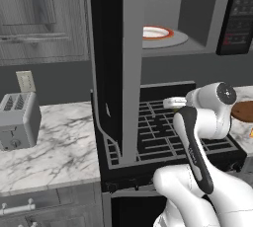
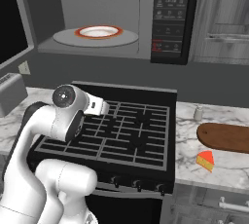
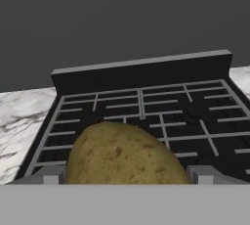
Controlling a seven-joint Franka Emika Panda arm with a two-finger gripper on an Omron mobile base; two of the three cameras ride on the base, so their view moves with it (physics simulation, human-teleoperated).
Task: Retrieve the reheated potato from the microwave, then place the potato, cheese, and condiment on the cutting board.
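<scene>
The potato (image 3: pixel 126 154) sits clamped in the gripper (image 3: pixel 127 176) above the stove (image 2: pixel 121 130) — out of the microwave (image 2: pixel 168 18) — next it must travel right of the stove to the cutting board (image 2: pixel 226 138).

Arm (image 1: pixel 207 122) is all glossy white, chunky rounded segments that look kind of inflated, with white joints between them. One link has a long black band running down its side with tiny pale lettering I can't read, and the elbow joint ends in a round dark grey cap (image 2: pixel 63 97) with a lighter ring and small dots around it. The wrist section is white too, a short blocky piece.
</scene>
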